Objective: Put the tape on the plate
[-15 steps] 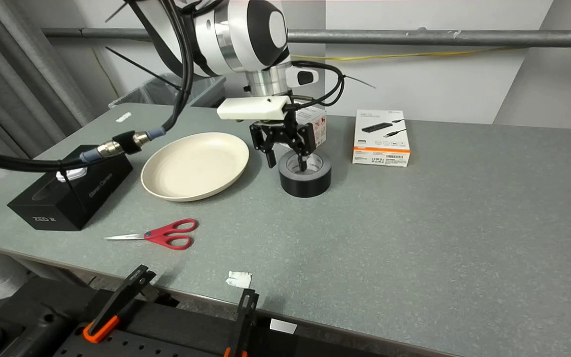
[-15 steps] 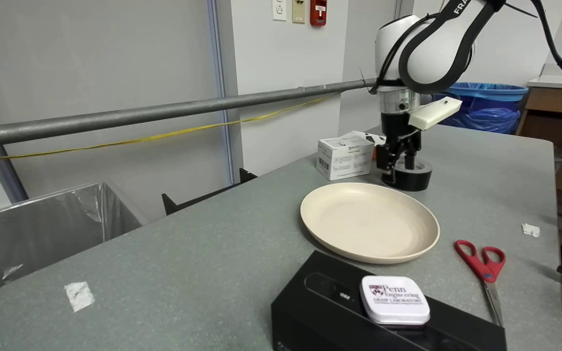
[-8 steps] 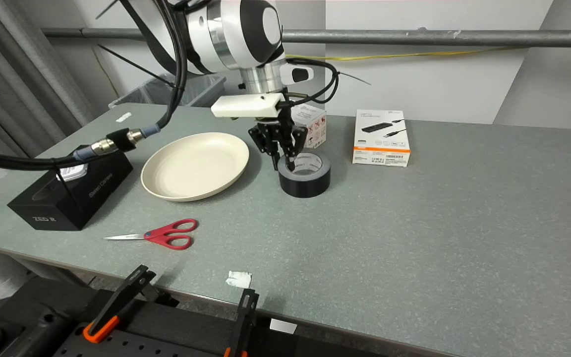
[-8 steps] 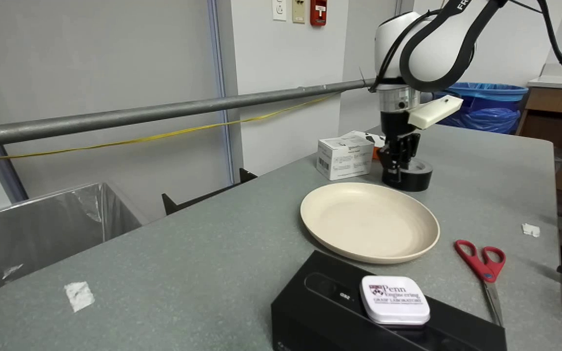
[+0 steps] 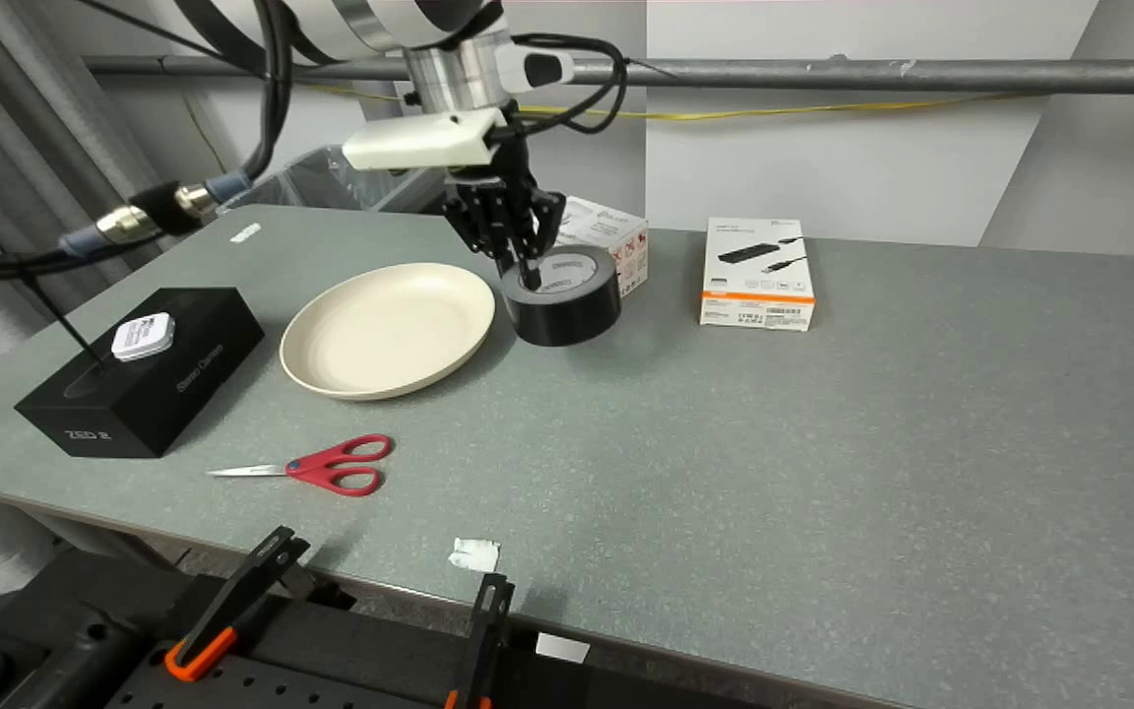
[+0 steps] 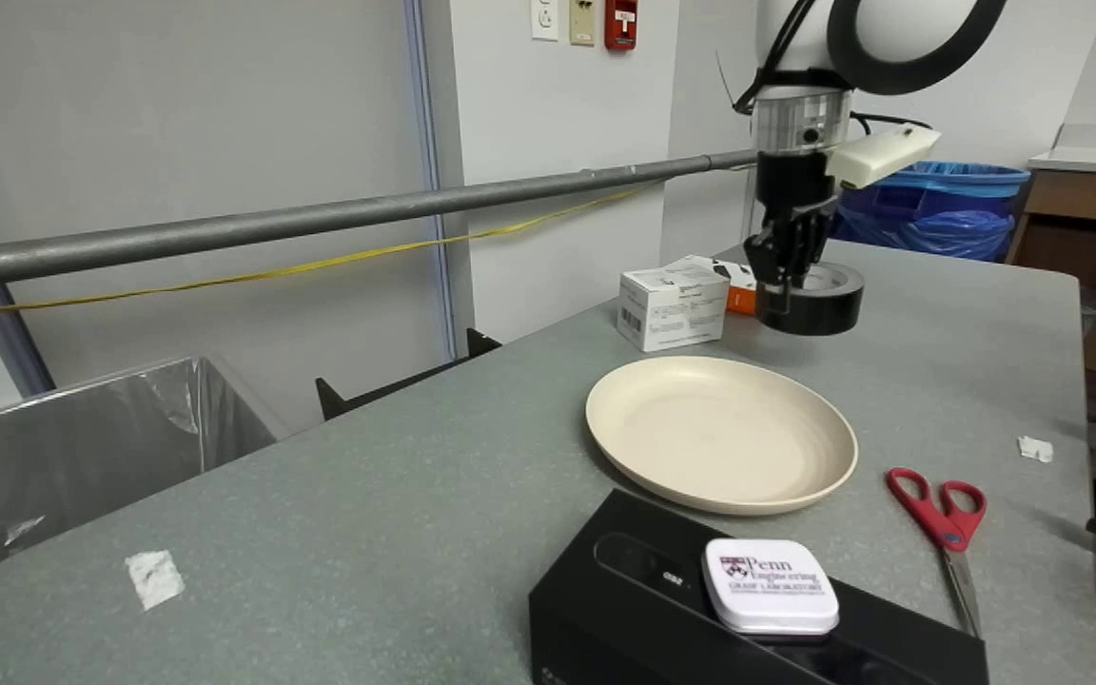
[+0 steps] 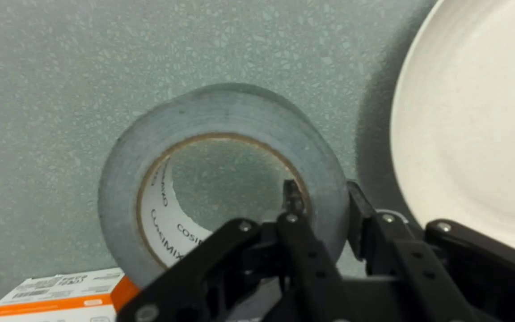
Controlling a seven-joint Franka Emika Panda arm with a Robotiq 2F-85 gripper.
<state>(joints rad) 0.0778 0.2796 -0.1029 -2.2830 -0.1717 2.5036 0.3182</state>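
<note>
Your grpr (image 7: 325, 209) is narrow, pinching the tape (image 5: 570, 320) by its wall: 1 tip in the hollow, 1 outside. Tape's in the air over the tbl (image 5: 823, 473), beside the plate (image 5: 385, 335). Further out: blk box (image 5: 165, 384) w/ wht tin (image 5: 143, 336) on top, red scissors (image 5: 311, 465) nearby.

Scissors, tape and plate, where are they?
Scissors (image 6: 951, 534): in an exterior view, on the red handle.
Tape (image 5: 569, 320): in an exterior view, black outer side.
Plate (image 6: 721, 433): in an exterior view, bare middle.
</note>
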